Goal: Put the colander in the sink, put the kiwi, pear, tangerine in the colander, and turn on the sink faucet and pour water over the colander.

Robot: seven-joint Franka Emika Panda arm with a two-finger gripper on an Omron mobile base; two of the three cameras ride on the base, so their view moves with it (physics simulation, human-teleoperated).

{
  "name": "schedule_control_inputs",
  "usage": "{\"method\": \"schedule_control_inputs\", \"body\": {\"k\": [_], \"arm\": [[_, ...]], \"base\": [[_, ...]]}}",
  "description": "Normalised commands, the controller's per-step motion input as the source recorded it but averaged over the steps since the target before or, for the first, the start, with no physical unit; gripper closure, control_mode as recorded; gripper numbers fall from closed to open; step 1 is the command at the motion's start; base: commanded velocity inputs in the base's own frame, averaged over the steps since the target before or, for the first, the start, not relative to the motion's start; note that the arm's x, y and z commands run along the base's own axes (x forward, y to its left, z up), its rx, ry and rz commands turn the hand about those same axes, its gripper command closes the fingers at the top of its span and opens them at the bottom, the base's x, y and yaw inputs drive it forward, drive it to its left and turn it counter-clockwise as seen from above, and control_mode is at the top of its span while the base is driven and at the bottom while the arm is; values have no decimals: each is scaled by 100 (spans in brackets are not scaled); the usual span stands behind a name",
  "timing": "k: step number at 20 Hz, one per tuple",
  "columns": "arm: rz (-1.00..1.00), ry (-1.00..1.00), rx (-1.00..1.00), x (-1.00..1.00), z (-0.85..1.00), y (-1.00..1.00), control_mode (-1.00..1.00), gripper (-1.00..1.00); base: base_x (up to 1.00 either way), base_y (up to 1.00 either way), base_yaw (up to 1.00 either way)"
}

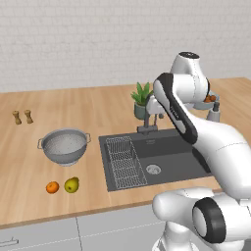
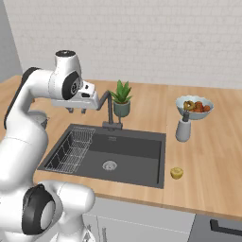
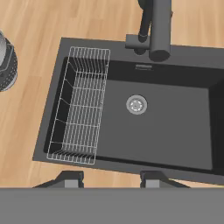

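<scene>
On the wooden counter [image 1: 98, 105], left of the sink [image 1: 171, 157], the colander [image 1: 64, 146] stands upright and nothing is inside it. In front of it, near the counter's front edge, the tangerine [image 1: 52, 187] and the pear [image 1: 71, 185] lie just beside each other. The kiwi [image 2: 177, 173] lies alone on the other side of the sink, close to its front right corner. The gripper [image 3: 109, 178] hangs above the sink, near the sink faucet [image 2: 109, 111], and its fingers stand apart with nothing between them. A wire rack [image 3: 81, 107] sits along the left side of the basin. Behind the sink there is a small potted plant [image 2: 121, 98], and to the right a soap dispenser [image 2: 183, 127] and a bowl of fruit [image 2: 194, 107].
</scene>
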Motion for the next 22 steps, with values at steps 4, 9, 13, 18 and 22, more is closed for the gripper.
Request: {"method": "schedule_control_inputs", "body": {"k": [4,9,13,18,22], "arm": [[0,0,0,-23,-1,8,-100,-100],[1,0,0,-31,-6,45,-100,-100],[0,0,0,-8,-8,79,-100,-100],[-1,0,0,4,-9,96,-100,-100],[-7,0,0,23,-16,91,-100,-100]], "base": [[0,0,0],[0,0,0],[0,0,0],[0,0,0],[0,0,0]]}}
